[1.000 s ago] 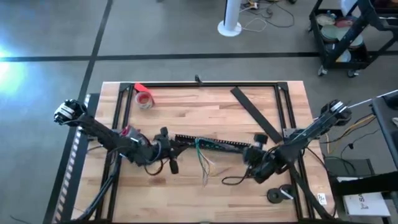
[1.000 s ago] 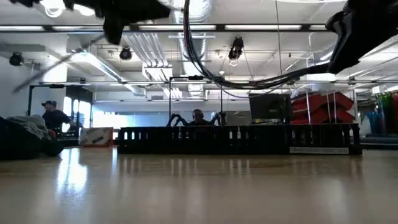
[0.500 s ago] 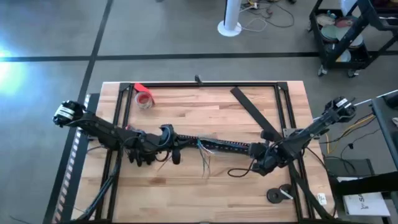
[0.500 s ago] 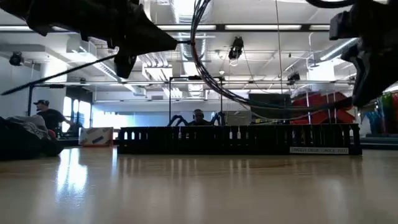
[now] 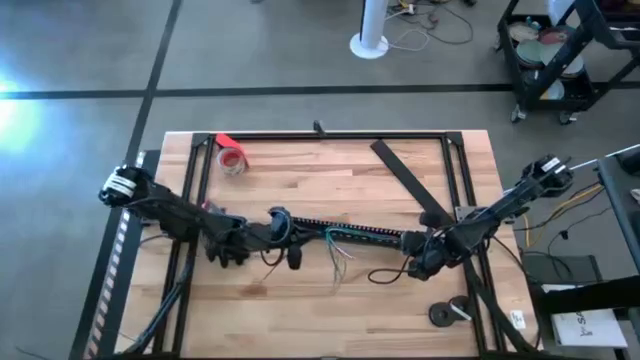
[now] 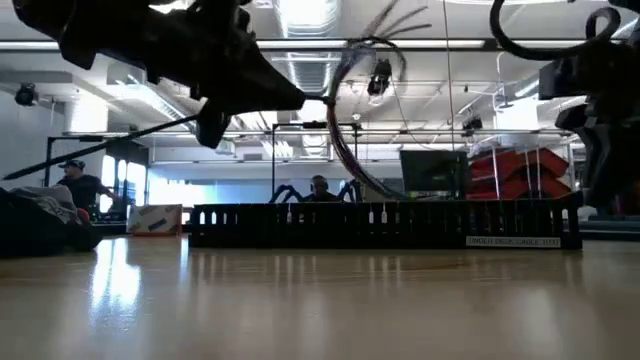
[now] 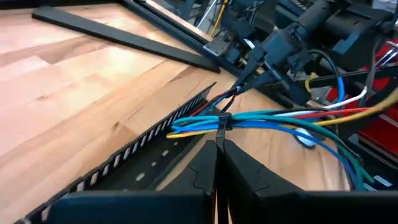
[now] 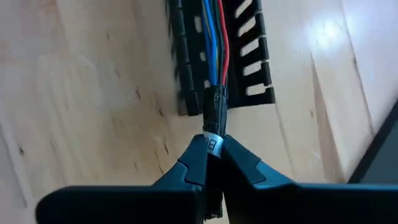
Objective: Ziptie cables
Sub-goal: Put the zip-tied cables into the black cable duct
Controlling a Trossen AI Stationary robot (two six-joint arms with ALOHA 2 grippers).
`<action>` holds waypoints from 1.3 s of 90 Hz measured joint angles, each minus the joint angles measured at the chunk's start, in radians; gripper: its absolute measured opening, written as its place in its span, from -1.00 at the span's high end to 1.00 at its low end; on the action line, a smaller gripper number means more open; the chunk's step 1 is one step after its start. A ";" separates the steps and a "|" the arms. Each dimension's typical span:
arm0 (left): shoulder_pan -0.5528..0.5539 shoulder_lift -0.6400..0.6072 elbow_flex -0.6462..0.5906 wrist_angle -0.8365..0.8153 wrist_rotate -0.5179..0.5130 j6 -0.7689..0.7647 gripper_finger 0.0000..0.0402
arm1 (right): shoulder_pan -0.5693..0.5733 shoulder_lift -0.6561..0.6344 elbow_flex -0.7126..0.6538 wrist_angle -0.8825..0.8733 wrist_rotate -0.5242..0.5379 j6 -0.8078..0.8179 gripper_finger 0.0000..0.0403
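My left claw (image 5: 291, 240) has slid right, pinched on the ziptie (image 7: 221, 122) circling the cables (image 5: 335, 243) at frame centre; right claw (image 5: 412, 255) stays clamped on their sheathed end. Loop's tightening nicely.

The only lettering I can make out sits on a white label (image 8: 212, 145) wrapped around the cables (image 8: 213, 43) just above my right gripper's (image 8: 212, 163) fingertips: a "B" and part of another character, the rest hidden.
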 joint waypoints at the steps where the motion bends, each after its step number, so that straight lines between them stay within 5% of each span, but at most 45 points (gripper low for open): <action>1: 0.001 0.005 0.004 0.000 0.000 0.000 0.99 | 0.000 0.000 -0.003 0.007 0.000 -0.001 0.96; 32: 0.010 0.073 0.087 -0.019 -0.098 0.013 0.98 | 0.000 0.000 -0.077 0.141 -0.013 0.007 0.86; 71: 0.008 0.094 0.038 -0.029 -0.106 -0.328 0.98 | 0.000 -0.015 -0.001 0.128 -0.014 -0.067 -0.02; 85: 0.008 0.111 0.038 -0.031 -0.106 -0.431 0.98 | 0.000 -0.018 0.070 0.155 0.154 -0.136 -0.19; 95: 0.008 0.119 0.038 -0.029 -0.109 -0.516 0.98 | -0.013 -0.002 0.071 0.294 0.279 -0.260 -0.22; 117: 0.006 0.120 0.037 -0.085 -0.184 -0.650 0.98 | -0.090 0.152 0.046 0.821 0.298 -0.606 -0.14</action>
